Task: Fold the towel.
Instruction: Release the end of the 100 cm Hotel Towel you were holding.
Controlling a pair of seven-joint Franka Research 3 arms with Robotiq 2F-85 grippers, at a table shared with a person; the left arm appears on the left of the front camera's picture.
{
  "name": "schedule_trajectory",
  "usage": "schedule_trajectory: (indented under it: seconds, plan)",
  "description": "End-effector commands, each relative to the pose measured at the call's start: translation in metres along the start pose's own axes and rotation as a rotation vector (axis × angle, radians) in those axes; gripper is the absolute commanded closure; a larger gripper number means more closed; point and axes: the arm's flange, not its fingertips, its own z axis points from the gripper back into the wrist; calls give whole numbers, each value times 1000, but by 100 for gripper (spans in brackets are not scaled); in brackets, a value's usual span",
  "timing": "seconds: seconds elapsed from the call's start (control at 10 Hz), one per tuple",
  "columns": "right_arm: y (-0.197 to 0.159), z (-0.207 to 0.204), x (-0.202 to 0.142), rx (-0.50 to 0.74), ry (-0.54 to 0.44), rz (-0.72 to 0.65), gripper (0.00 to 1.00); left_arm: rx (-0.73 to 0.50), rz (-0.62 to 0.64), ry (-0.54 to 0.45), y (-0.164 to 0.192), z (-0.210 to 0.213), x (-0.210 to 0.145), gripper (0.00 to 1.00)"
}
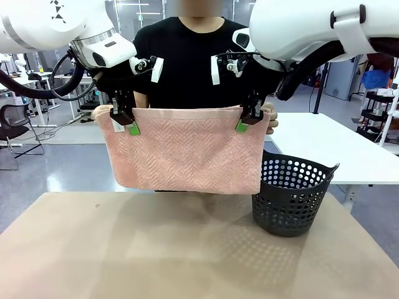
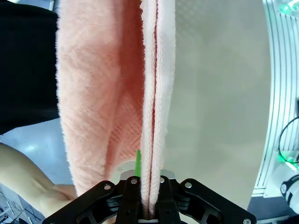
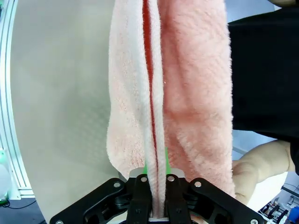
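From my station I see the towel hanging spread out in the air over the far side of the tabletop, with its plain border band running along the top. The left hand is closed on the towel's upper corner on the robot's left, and the right hand is closed on the opposite upper corner. Both wrist cameras confirm it. The left hand has its fingers pressed tight on a thin doubled edge, and so does the right hand. A thicker pink layer hangs alongside on the person's side (I cannot tell how the layers join lower down). The person's left-side hand and right-side hand sit at the outer top corners, just beside my hands. A dark perforated basket stands on the tabletop to the robot's right, and in the front view the towel's lower corner is close to its rim.
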Motion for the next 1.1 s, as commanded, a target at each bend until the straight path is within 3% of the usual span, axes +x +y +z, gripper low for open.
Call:
schedule_trajectory:
  seconds: [0.0,1.0]
  plan:
    - [0,1,0,-2,-2,1,100,6,2,-1,1,2,-1,100]
    - [0,1,0,-2,-2,1,100,6,2,-1,1,2,-1,100]
